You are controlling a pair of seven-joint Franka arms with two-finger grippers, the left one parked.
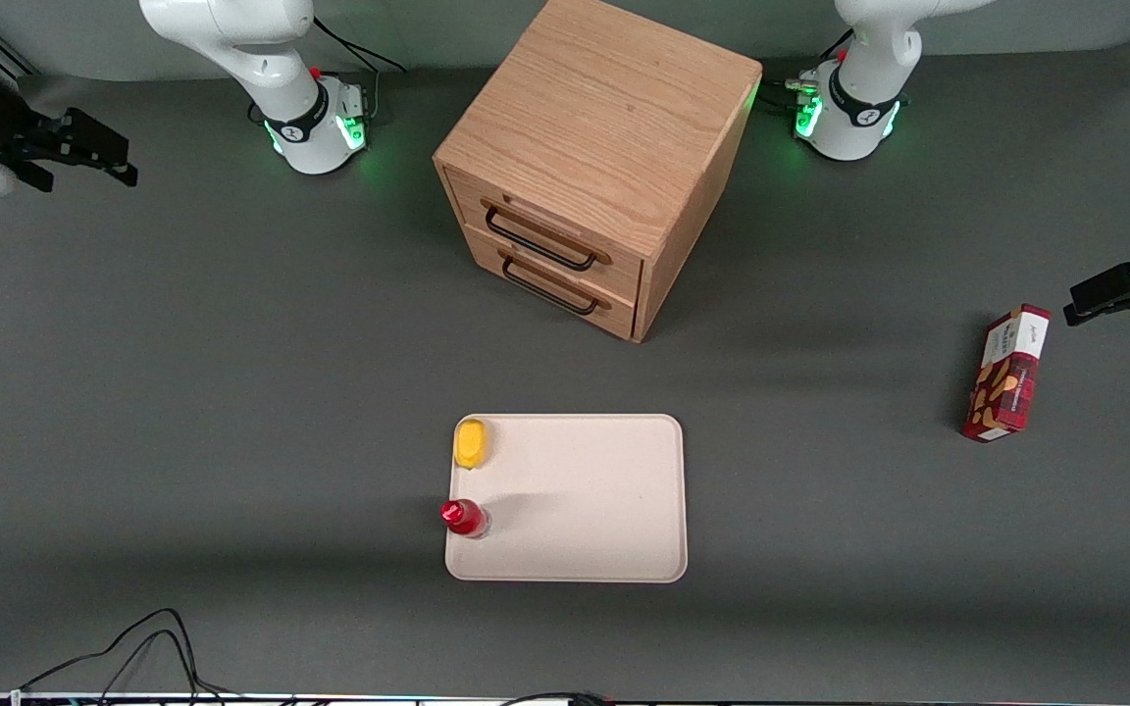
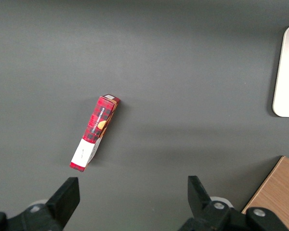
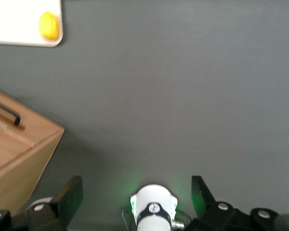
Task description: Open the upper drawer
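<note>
The light oak cabinet [image 1: 604, 147] stands at the back middle of the table. Its upper drawer [image 1: 565, 227] is closed, with its thin black wire handle [image 1: 538, 241] against the wood front. The lower drawer [image 1: 565, 286] is closed too. My right gripper [image 1: 117, 162] hangs in the air toward the working arm's end of the table, well apart from the cabinet, open and empty. In the right wrist view the gripper [image 3: 136, 195] has its fingers [image 3: 70, 193] spread wide, and a corner of the cabinet [image 3: 19, 154] shows with the end of a black handle [image 3: 7, 113].
A cream tray [image 1: 604, 510] lies nearer the front camera than the cabinet, with a yellow object [image 1: 471, 443] and a red bottle [image 1: 464, 517] on it. A red box [image 1: 1006, 374] lies toward the parked arm's end. Cables run along the table's front edge.
</note>
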